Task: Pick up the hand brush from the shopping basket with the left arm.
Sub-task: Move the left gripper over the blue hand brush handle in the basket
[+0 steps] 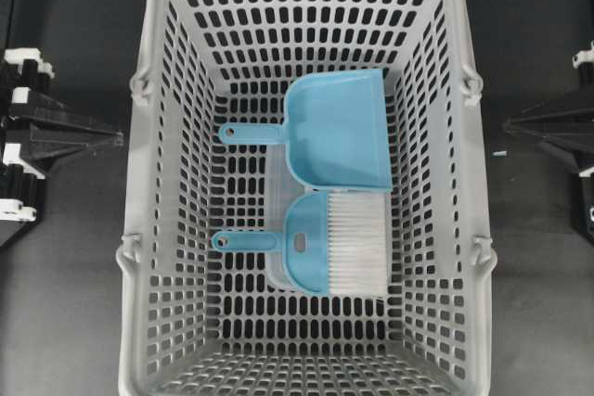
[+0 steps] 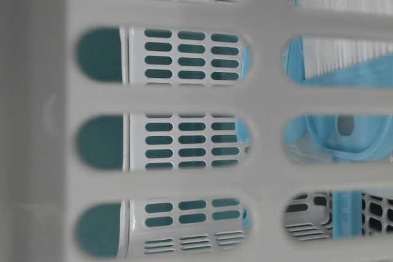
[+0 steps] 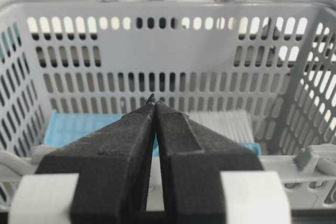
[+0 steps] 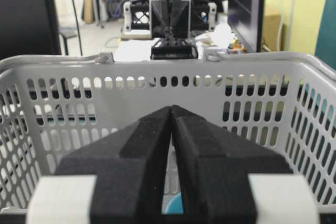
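Two black robot arms sit pulled back at opposite sides of a dark tabletop (image 1: 65, 275), with a large light-grey shopping basket (image 1: 148, 192) standing between them. Seen from overhead, the left gripper (image 1: 119, 139) points toward the basket's left wall from outside it, and the right gripper (image 1: 508, 124) points at the right wall, also outside; neither reaches over the rim.

Both wrist views show each pair of black foam-padded fingers pressed together tip to tip, holding nothing. The left arm's fingers (image 3: 131, 145) meet in a narrow seam just short of the basket wall, and the right arm's fingers (image 4: 202, 150) do the same on the opposite side, with the other arm's base visible beyond the far rim.

Inside the basket, the hand brush (image 1: 320, 243) lies flat on the slotted floor, about midway between the left and right walls and toward the lower part of the overhead picture. Its thin looped handle points left toward the left arm's side, and its wide fan of white bristles faces right. Just above it in that view lies a matching blue dustpan (image 1: 339, 132), handle also pointing left, its lower edge touching or just overlapping the top of the brush.

The table-level view looks through the basket's blurred slotted wall, with white bristles and blue plastic visible at the right.
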You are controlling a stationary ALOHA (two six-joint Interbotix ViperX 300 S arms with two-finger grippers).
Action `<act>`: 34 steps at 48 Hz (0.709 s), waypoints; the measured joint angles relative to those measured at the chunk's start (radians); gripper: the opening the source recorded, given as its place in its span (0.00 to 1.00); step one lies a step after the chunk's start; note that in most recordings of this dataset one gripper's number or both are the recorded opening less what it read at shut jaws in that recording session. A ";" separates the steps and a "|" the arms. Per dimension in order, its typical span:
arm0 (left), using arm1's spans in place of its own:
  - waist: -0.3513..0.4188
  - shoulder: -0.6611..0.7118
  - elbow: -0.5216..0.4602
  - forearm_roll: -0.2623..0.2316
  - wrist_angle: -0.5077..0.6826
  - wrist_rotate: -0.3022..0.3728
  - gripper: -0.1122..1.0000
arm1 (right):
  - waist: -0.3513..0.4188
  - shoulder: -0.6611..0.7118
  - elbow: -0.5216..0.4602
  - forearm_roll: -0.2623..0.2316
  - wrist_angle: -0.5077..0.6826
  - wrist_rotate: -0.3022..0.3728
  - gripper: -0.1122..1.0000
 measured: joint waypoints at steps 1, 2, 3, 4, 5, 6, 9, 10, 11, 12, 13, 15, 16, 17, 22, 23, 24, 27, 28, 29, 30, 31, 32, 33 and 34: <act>0.000 0.000 0.000 -0.002 0.000 0.000 0.15 | 0.000 0.000 0.000 0.002 0.000 0.000 0.11; 0.000 0.000 -0.011 0.005 0.018 -0.002 0.14 | 0.000 0.000 0.000 0.002 0.000 0.006 0.12; 0.000 0.002 -0.028 0.012 0.049 -0.011 0.12 | 0.000 0.000 0.000 0.002 0.002 0.011 0.12; 0.000 0.005 -0.051 0.018 0.078 -0.020 0.10 | 0.000 0.000 0.000 0.003 0.002 0.015 0.10; 0.000 0.006 -0.072 0.026 0.109 -0.029 0.10 | 0.000 0.000 0.000 0.008 0.006 0.020 0.09; 0.000 0.008 -0.100 0.029 0.149 -0.037 0.10 | 0.000 -0.002 0.002 0.014 0.011 0.026 0.09; 0.000 0.017 -0.169 0.034 0.264 -0.054 0.10 | 0.000 -0.008 0.000 0.023 0.034 0.046 0.09; -0.002 0.023 -0.195 0.035 0.304 -0.055 0.10 | 0.000 -0.009 0.000 0.023 0.046 0.054 0.09; -0.002 0.029 -0.216 0.035 0.339 -0.057 0.10 | 0.000 -0.012 -0.002 0.025 0.058 0.063 0.09; -0.006 0.035 -0.238 0.035 0.379 -0.058 0.10 | 0.000 -0.015 -0.005 0.025 0.072 0.071 0.09; -0.009 0.043 -0.261 0.035 0.417 -0.058 0.10 | 0.000 -0.018 -0.008 0.025 0.087 0.078 0.09; -0.018 0.061 -0.299 0.037 0.479 -0.058 0.10 | 0.002 -0.028 -0.017 0.026 0.132 0.094 0.09; -0.025 0.072 -0.319 0.037 0.511 -0.058 0.10 | 0.003 -0.032 -0.021 0.026 0.147 0.097 0.09; -0.032 0.081 -0.339 0.037 0.540 -0.058 0.10 | 0.005 -0.037 -0.025 0.026 0.169 0.100 0.09; -0.064 0.155 -0.446 0.038 0.687 -0.058 0.10 | 0.014 -0.060 -0.049 0.025 0.275 0.101 0.09; -0.069 0.173 -0.465 0.037 0.713 -0.058 0.10 | 0.014 -0.066 -0.054 0.025 0.299 0.103 0.09; -0.075 0.189 -0.483 0.038 0.735 -0.058 0.10 | 0.014 -0.071 -0.058 0.025 0.322 0.103 0.09; -0.087 0.241 -0.538 0.037 0.793 -0.063 0.10 | 0.015 -0.086 -0.075 0.023 0.394 0.101 0.09; -0.094 0.262 -0.561 0.038 0.813 -0.061 0.10 | 0.015 -0.091 -0.078 0.023 0.416 0.103 0.09; -0.098 0.279 -0.580 0.038 0.828 -0.061 0.10 | 0.017 -0.094 -0.083 0.023 0.431 0.101 0.09; -0.101 0.296 -0.598 0.037 0.842 -0.063 0.10 | 0.018 -0.097 -0.086 0.023 0.446 0.101 0.09; -0.104 0.313 -0.617 0.037 0.857 -0.061 0.10 | 0.020 -0.100 -0.087 0.023 0.460 0.101 0.09; -0.106 0.328 -0.634 0.038 0.871 -0.061 0.10 | 0.023 -0.103 -0.089 0.023 0.476 0.101 0.10; -0.109 0.345 -0.652 0.038 0.882 -0.061 0.10 | 0.025 -0.106 -0.091 0.023 0.486 0.101 0.10; -0.110 0.359 -0.667 0.038 0.896 -0.061 0.10 | 0.028 -0.109 -0.092 0.021 0.499 0.101 0.10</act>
